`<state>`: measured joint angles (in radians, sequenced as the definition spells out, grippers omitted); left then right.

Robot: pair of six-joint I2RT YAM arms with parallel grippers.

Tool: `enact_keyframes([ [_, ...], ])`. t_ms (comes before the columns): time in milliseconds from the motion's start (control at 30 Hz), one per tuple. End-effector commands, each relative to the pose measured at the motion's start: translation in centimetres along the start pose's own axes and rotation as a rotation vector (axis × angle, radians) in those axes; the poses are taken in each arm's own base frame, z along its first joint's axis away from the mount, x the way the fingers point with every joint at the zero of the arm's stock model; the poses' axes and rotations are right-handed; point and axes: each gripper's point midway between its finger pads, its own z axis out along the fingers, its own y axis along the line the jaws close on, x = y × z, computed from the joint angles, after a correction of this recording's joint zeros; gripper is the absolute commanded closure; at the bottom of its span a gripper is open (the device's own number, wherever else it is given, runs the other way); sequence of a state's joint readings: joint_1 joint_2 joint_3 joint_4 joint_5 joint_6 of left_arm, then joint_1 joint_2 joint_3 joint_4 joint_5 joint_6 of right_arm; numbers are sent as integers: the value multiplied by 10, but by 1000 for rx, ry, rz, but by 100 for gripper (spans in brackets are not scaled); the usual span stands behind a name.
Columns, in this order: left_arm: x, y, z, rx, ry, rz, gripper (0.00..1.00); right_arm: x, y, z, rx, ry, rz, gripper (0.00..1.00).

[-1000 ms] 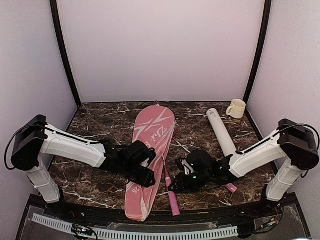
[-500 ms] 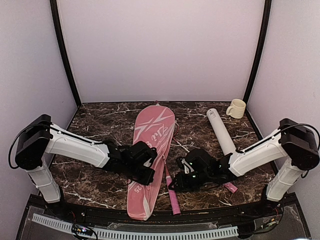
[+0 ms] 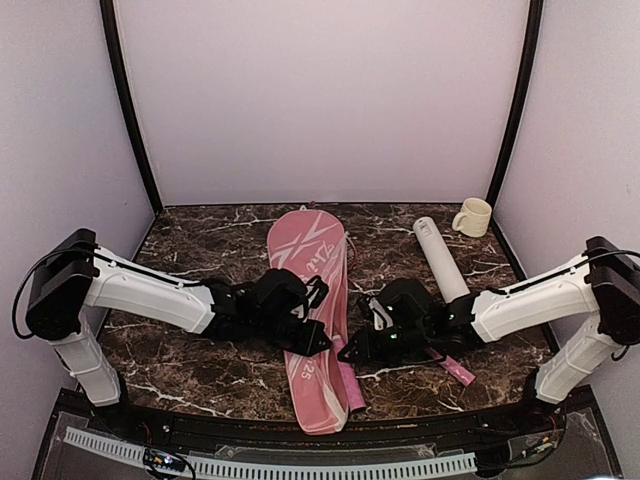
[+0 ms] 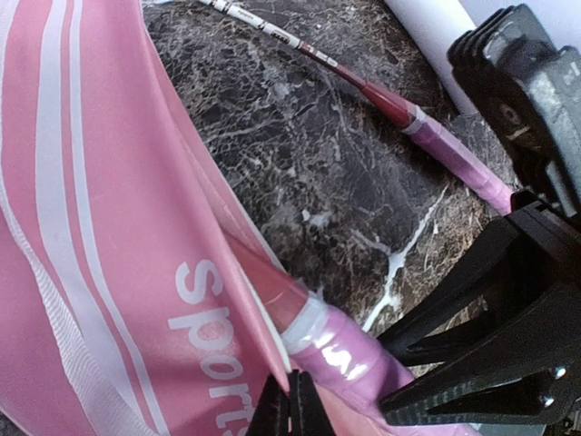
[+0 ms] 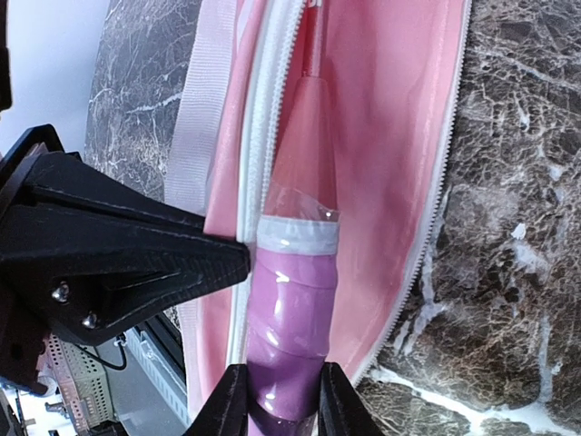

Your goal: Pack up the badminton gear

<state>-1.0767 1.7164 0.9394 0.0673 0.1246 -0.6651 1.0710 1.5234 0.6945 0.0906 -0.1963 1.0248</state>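
- Top view: the pink cover (image 3: 305, 265) lies slanted in the middle of the marble table (image 3: 190, 250), with the white tube (image 3: 440, 260) to its right.
- Left wrist view: the left gripper (image 4: 290, 411) is pinched closed on the pink cover's edge, beside a racquet (image 4: 349, 359).
- Right wrist view: the right gripper (image 5: 281, 404) clamps the pink handle of the racquet, whose shaft lies inside the open cover.

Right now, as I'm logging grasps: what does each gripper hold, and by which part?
The right gripper clamps a racquet by its pink handle; the left gripper pinches the pink cover at its open zipper edge.
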Motion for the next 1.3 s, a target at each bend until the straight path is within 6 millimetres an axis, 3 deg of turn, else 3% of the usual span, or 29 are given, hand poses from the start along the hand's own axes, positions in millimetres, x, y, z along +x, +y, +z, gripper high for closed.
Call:
enact_keyframes([
  [0,-11,-37,-12,160,-34,-1,100,-37,24,-8,-64,-129,-29,78],
  [567,-17,-68,-23,311,-51,19,100,-62,21,3,-55,-201,-57,78],
  [867,-23,-82,-33,364,-69,38,100,-68,5,20,-12,-200,-61,79],
  [1267,-27,-87,-49,377,-86,48,100,-72,-17,26,40,-217,-34,80],
])
